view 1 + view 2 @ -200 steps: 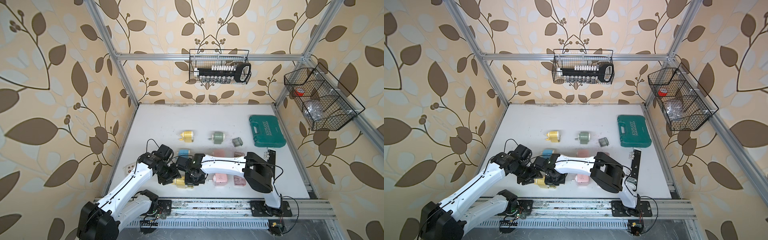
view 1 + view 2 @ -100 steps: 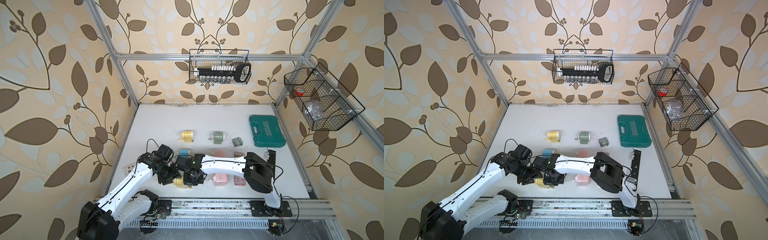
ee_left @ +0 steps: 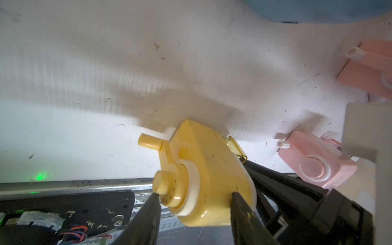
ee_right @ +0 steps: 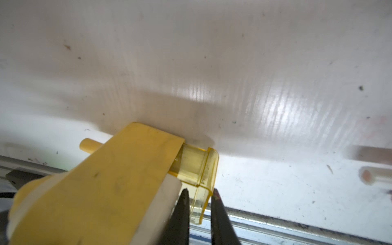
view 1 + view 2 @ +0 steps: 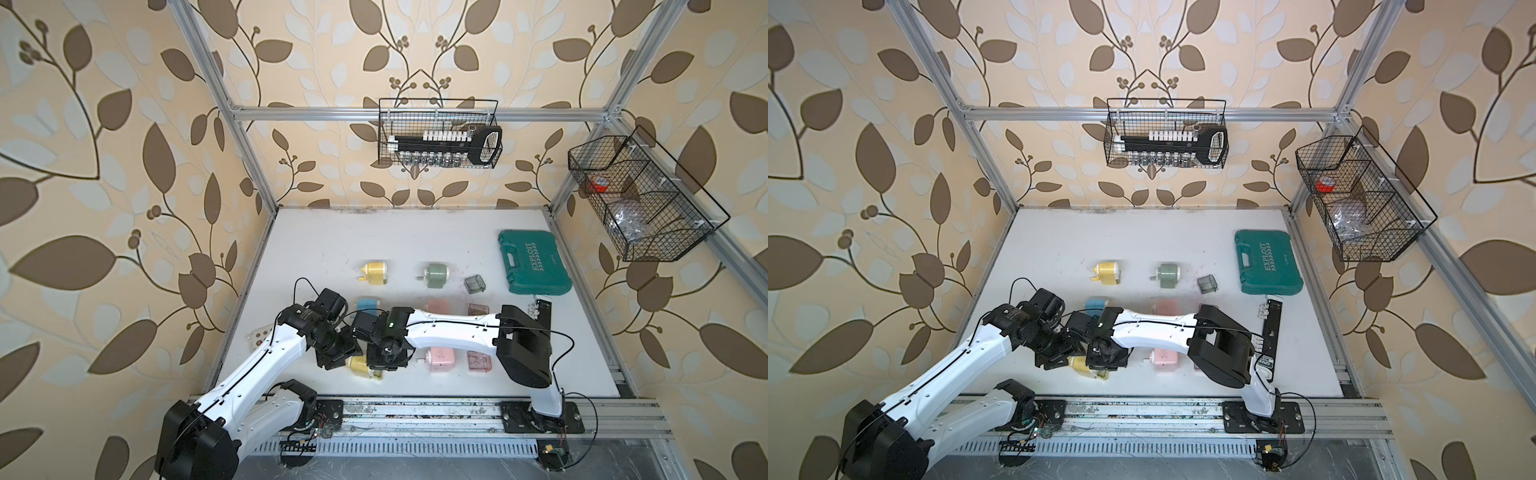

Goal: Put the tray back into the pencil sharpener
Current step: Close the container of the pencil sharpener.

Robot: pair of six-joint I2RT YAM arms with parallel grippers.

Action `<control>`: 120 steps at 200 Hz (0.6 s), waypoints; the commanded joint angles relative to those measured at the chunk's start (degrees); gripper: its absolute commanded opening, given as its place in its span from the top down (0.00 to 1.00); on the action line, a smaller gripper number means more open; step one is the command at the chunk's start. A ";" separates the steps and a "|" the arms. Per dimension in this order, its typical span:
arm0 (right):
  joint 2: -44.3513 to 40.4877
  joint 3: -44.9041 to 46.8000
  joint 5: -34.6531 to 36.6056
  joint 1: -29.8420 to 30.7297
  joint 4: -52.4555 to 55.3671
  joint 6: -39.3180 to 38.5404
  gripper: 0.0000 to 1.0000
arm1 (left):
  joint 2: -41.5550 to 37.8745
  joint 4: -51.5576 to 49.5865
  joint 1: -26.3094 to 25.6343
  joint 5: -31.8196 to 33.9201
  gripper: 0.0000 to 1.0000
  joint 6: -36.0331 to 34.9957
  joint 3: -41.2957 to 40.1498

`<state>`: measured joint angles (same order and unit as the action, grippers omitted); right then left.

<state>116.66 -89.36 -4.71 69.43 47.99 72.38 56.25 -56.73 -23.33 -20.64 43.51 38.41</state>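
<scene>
A teal hard plastic carry case (image 5: 534, 262) lies at the white tabletop's (image 5: 374, 232) far right, and two black wire baskets (image 5: 384, 137) (image 5: 681, 174) hang above.

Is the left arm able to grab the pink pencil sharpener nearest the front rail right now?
Probably not yet. The left gripper has its jaws part open around the yellow plastic pencil sharpener, and the right gripper sits between that and the pink plastic pencil sharpener, blocking the way.

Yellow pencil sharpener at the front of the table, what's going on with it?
The left gripper is part open around the yellow pencil sharpener at its crank end. The right gripper straddles the clear yellow tray, which is partly slid into the sharpener with its end sticking out. Whether it pinches the tray is unclear.
</scene>
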 commanded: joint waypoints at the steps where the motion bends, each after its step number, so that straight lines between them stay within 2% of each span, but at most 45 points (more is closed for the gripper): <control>1: -2.32 0.72 1.77 0.23 -1.73 -0.74 0.83 | 0.69 -4.00 -0.75 2.26 0.46 -0.44 -1.24; 120: -1.63 1.47 1.33 -0.37 -0.79 -1.52 0.82 | 0.00 -4.22 -0.75 2.67 0.41 -0.35 -0.99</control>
<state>115.90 -89.08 -4.49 69.47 47.83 71.72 56.27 -56.97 -23.33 -20.47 43.64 38.39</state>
